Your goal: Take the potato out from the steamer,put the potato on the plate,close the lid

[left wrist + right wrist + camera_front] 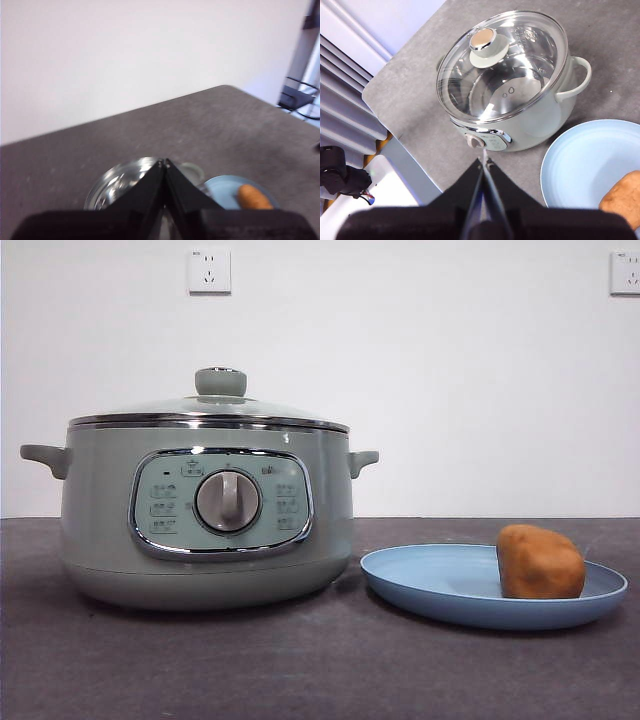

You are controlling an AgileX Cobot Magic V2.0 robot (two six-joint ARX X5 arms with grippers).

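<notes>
Tbl [300,670]: potato [540,561] flat, lengthwise across plate [430,585].

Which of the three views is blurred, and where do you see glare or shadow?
Left wrist view: soft and blurred overall, the potato only a smudge. Right wrist view: sharp, with bright glare on the lid. Front view: sharp, evenly lit, with a soft shadow under the steamer and the plate.

The pot [205,515] has a smooth, glossy pale-green shell with a polished chrome rim. Its lid [502,65] is clear shiny glass. The potato [540,562] has rough matt skin, the plate [480,590] is smooth and matt, and the desk [300,670] is dull and grainy.
</notes>
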